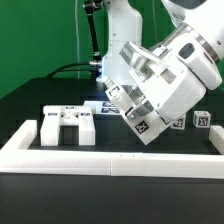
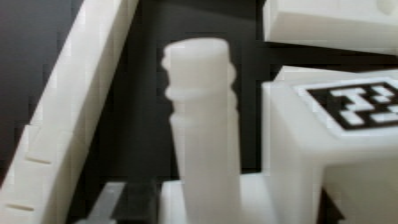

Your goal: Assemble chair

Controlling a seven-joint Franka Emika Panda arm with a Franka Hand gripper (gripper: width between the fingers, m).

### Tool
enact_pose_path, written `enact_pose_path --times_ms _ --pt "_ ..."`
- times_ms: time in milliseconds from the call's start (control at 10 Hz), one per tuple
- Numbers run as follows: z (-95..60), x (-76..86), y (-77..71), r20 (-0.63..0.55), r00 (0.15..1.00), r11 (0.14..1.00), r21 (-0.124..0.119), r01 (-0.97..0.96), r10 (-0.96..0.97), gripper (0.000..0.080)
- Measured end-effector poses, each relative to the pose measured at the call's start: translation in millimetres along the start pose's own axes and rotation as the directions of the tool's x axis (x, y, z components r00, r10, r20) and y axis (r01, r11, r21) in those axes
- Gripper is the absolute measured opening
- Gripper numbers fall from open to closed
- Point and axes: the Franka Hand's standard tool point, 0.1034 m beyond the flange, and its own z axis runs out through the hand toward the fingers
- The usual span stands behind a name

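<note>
Chair, in loose parts. Near: border wall (image 1: pixel 110 158). Behind it, left: 1 bracket-like piece (image 1: pixel 66 126), matte white, blocky, standing free. Centre: gripper (image 1: pixel 138 125), tilted; 1 post (image 2: pixel 201 120), round-tipped, long axis running straight out from the wrist, just beside a tagged slab (image 2: pixel 347 110); clamped. Far right: 2 small tagged pieces (image 1: pixel 200 118).

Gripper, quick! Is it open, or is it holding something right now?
Gripper: closed, holding the tagged white piece with the post between its fingers.
</note>
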Motion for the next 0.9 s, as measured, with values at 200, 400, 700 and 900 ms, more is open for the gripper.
enact_pose_path --times_ms 200,400,700,900 --pt "1.2 3.7 -2.4 -0.027 1.000 1.000 -0.020 0.002 -0.002 0.0333" --pt "2.2 7.3 -3.1 -0.032 0.999 1.000 -0.018 0.006 -0.006 0.0333" --pt "1.9 22.8 -10.9 0.081 0.997 1.000 0.010 0.002 -0.003 0.0333" --pt "0.9 31.9 -16.3 0.215 0.976 0.999 0.037 0.013 -0.021 0.0333"
